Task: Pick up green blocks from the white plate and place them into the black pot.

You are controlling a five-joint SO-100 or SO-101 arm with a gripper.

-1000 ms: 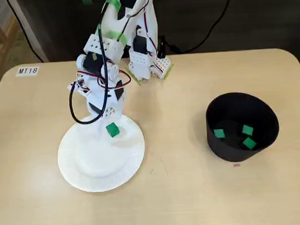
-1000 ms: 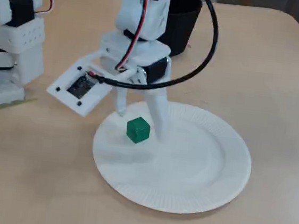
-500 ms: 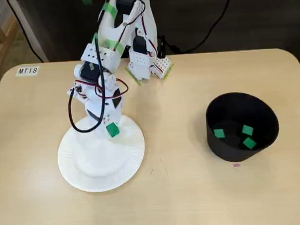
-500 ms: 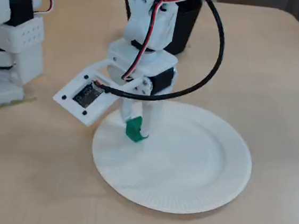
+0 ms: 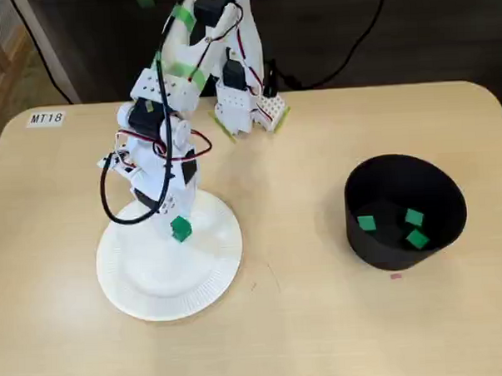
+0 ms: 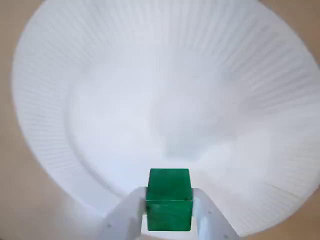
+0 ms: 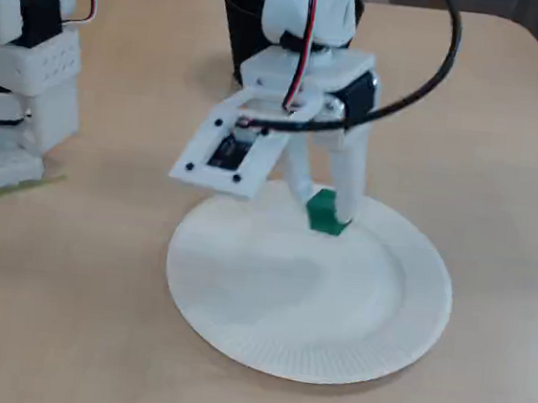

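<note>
Jaws pinch the green block by two side faces, at 6 o'clock in the wrist view; it's a cube with no long axis, edges square to the jaws. Beyond it is the white plate. In a fixed view the block is over the plate's 1 o'clock zone, and the black pot at 3 o'clock holds three green blocks.

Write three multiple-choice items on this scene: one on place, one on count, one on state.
1. In a fixed view, the pot stands where from the plate? A) left B) right C) on it
2. How many green blocks lie in the pot? A) three B) one C) five
3. The gripper is: A) open, empty B) shut on the plate's rim C) shut on a green block
Answers: 1 B, the pot is right of the plate; 2 A, three show inside; 3 C, the wrist view shows the pinch.
</note>
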